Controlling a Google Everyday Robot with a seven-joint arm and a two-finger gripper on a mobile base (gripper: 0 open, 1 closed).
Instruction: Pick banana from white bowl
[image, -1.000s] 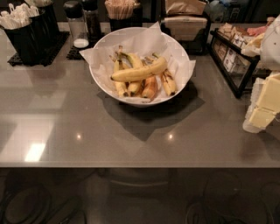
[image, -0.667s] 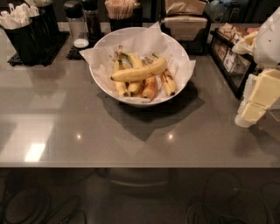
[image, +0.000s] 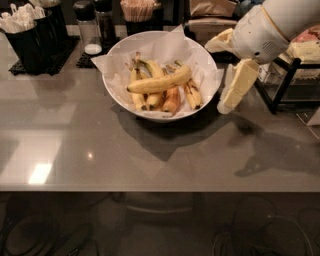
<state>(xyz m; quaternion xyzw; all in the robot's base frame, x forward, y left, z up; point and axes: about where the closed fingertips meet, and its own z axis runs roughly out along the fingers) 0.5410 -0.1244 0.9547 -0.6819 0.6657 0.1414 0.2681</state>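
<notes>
The banana (image: 160, 81), long, curved and clean yellow, lies across the top of several shorter spotted bananas in the white bowl (image: 111, 87). The bowl is lined with crinkled white paper and stands at the middle back of the grey table (image: 100, 150). My gripper (image: 217, 77) hangs just off the bowl's right rim, above the table. Its cream fingers are spread apart, one (image: 235, 87) pointing down towards the table and the other (image: 216, 44) pointing left over the rim. It holds nothing and touches no banana.
A black caddy of white utensils (image: 30, 35) stands at the back left. Two shakers (image: 87, 30) and a cup of sticks (image: 140, 11) stand behind the bowl. A black wire rack (image: 290, 80) stands at the right. The table's front edge runs across the lower part of the view.
My arm has moved left from the right edge to the bowl's right rim, and more of it shows now. The bananas and the bowl have not moved.
</notes>
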